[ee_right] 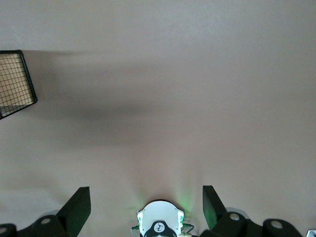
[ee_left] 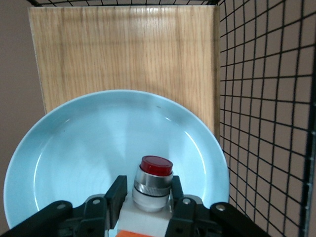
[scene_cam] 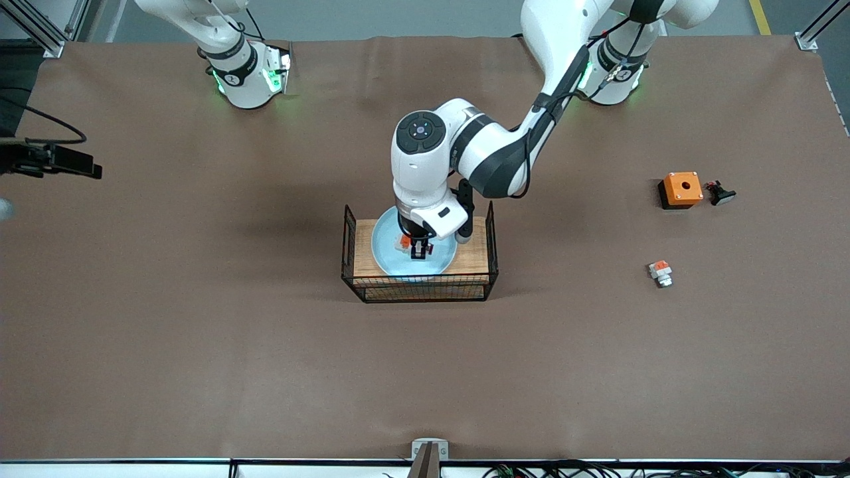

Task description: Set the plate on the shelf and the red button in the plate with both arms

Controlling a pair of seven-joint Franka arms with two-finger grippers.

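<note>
The pale light-blue plate (scene_cam: 385, 257) (ee_left: 89, 148) lies flat on the wooden top (scene_cam: 362, 249) of a black wire rack (scene_cam: 425, 287) in the middle of the table. My left gripper (scene_cam: 418, 251) (ee_left: 147, 192) reaches down over the plate and is shut on the red button (scene_cam: 405, 243) (ee_left: 154, 182). Both fingers press the button's white body, and its dark red cap points out past the fingertips. Whether the button touches the plate I cannot tell. My right gripper (ee_right: 145, 195) is open and holds nothing, high over bare table near its own base; the front view shows it at its left edge.
Toward the left arm's end of the table lie an orange box with a hole (scene_cam: 682, 188), a small black part (scene_cam: 720, 193) beside it, and a white-and-orange part with a grey cap (scene_cam: 660, 272). The rack's wire side walls (ee_left: 266, 98) rise beside the plate. The rack's corner (ee_right: 15, 84) shows in the right wrist view.
</note>
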